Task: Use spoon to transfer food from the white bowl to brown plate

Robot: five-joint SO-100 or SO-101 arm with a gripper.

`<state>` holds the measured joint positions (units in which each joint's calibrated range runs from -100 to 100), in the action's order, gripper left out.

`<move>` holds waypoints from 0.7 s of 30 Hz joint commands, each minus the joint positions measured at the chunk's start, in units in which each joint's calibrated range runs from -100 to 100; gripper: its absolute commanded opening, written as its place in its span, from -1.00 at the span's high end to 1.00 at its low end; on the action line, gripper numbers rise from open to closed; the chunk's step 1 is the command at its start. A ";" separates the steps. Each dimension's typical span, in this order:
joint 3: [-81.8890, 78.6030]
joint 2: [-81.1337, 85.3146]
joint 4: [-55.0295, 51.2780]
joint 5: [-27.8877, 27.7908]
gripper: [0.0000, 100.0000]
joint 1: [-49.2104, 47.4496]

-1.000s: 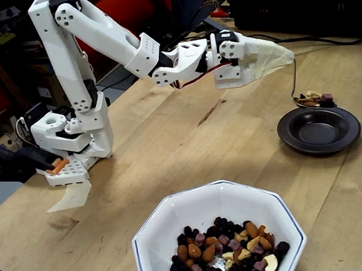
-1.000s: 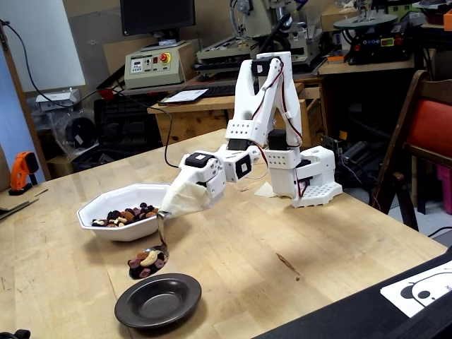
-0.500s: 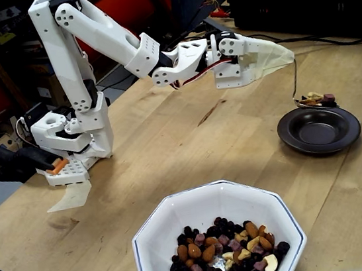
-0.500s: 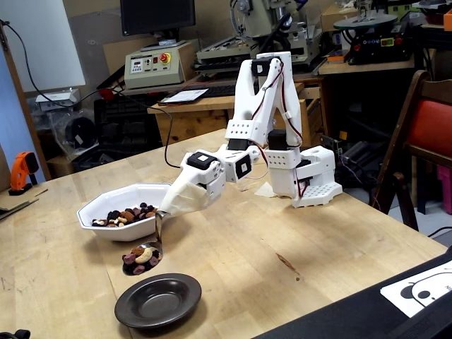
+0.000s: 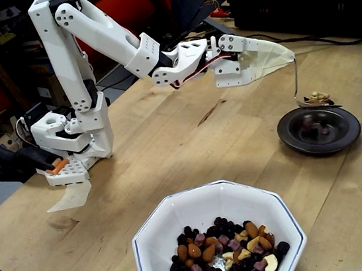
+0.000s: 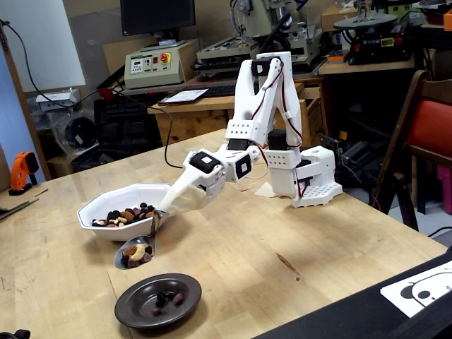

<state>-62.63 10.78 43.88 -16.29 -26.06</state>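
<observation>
The spoon is held clamped in the gripper and tilted at lower left of a fixed view — evidently to tip food out — a few pieces already lying in the brown plate, the rest in the spoon and the white bowl.

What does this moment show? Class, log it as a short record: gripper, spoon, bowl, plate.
gripper: shut on the spoon handle
spoon: tilted above the plate, some nuts left in it
bowl: white, holds mixed nuts and dried fruit
plate: dark brown, a few pieces in its centre
table: light wood
</observation>
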 commanded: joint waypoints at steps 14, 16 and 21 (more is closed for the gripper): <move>3.07 0.82 0.23 -8.60 0.95 -0.61; 3.07 0.82 0.23 -9.28 0.95 -0.61; 3.07 0.90 0.23 -10.55 0.95 -0.61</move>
<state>-62.63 10.78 43.88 -25.91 -26.06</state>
